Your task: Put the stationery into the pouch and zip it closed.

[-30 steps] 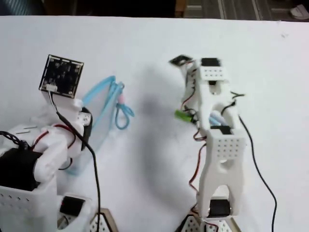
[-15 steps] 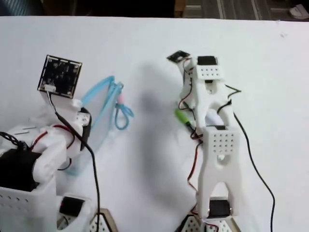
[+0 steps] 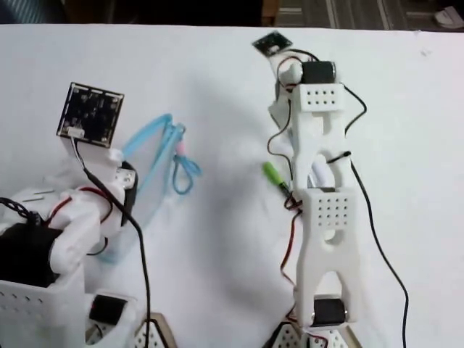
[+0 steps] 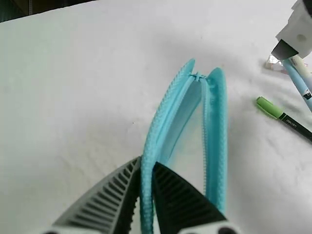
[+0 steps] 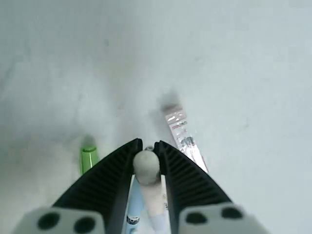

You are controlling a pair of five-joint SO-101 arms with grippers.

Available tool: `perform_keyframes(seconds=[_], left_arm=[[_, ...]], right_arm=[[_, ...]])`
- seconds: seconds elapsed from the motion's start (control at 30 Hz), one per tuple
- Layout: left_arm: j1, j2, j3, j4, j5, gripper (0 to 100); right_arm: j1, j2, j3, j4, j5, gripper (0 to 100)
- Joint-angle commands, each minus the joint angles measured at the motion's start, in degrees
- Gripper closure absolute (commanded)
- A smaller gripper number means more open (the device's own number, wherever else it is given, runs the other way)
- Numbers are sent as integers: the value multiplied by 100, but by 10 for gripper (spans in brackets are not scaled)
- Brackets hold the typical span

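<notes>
Right tool (image 5: 147, 145) grips a white pen (image 5: 146, 168); left tool (image 4: 147, 165) pinches the pouch (image 4: 168, 112) rim. Loading step, I judge: next, carry it to the opening.

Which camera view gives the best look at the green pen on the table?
The left wrist view: the green pen lies uncovered there, green cap and dark barrel both visible. In the high view the right arm covers all but its green end. In the right wrist view the green end peeks out beside the right gripper.
</notes>
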Motion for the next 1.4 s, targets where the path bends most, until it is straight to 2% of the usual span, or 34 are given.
perform_keyframes(seconds=[0.0,0.13,0.43,0.63,0.87,0.93,1.07,1.17,1.27,1.37], left_arm=[[-4,-31,-35,-88,62,978],[4,-31,-35,-88,62,978],[-22,-31,-26,-97,62,978],[-22,-4,-9,-97,62,978],[-22,-4,-35,-97,62,978],[-22,-4,-35,-97,62,978],[-22,-4,9,-97,53,978],[-22,-22,-9,-88,53,978],[-22,-22,0,-88,53,978],[-13,-4,0,-88,53,978]], right_arm=[[101,-119,-457,145,-167,982],[66,-119,-1055,145,-571,982],[66,-101,-2400,136,-949,982],[75,-470,-2409,136,-1793,982],[-163,-1437,-2409,136,-2022,982],[-295,-1930,-2409,136,-2312,982],[-848,-3301,-2409,136,-3323,982],[-1675,-4180,-2409,92,-3895,982],[-2519,-4558,-2409,-92,-4141,982],[-2993,-4453,-2365,-84,-4158,982]])
